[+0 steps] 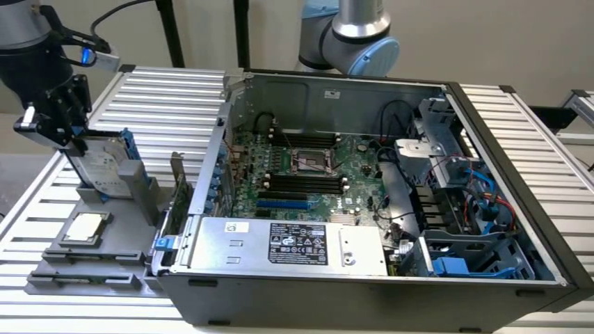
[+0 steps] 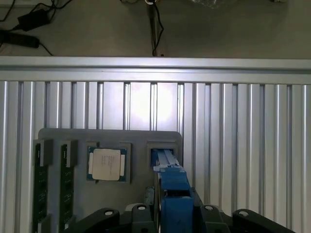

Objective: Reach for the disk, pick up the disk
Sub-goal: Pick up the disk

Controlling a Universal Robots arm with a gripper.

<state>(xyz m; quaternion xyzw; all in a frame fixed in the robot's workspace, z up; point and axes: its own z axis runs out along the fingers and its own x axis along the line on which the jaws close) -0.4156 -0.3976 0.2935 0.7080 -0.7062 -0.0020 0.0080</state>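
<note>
Writing showed on the white label of the disk (image 1: 100, 165), but the print was too small for us to read. A black label (image 1: 298, 243) with white marks sat on the big silver box (image 1: 232, 245) inside the open computer case (image 1: 371, 300). We could not read that one either. A little white sticker (image 1: 332, 92) was on the back wall of the case, and its words were too tiny as well.

The disk stood up on its edge in a slot of the grey tray (image 1: 55, 277), at the exterior view's left, just beside the case. The tray lay on the ribbed metal tabletop (image 1: 172, 90). A square silver chip (image 1: 85, 228) lay flat in the same tray, near the disk.

The claw (image 1: 71, 141) was right at the top edge of the disk. In the wrist view we saw the disk's blue rail between the two black fingers, which pressed on it from both sides. The claw was grasping the disk.
</note>
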